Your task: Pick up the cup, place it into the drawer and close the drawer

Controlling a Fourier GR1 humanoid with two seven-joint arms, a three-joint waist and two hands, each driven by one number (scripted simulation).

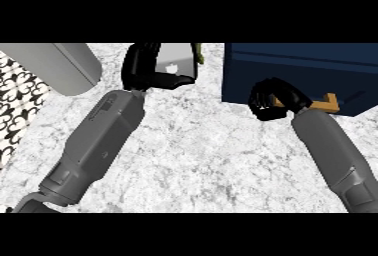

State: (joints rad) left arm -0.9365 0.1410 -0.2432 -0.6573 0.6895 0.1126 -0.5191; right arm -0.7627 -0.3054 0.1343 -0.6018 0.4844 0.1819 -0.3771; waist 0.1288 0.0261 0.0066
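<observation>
A pale grey cup stands at the counter's far edge, near the middle. My left hand wraps it, fingers on its left side and thumb curled under its near side. A dark blue drawer unit sits at the far right. Its wooden handle sticks out toward me from the front. My right hand is curled round the left end of that handle, hiding that part. Whether the drawer is pulled out I cannot tell.
A large grey rounded object lies at the far left of the marble counter. A black-and-white patterned floor shows past the counter's left edge. Something small and green peeks out just right of the cup.
</observation>
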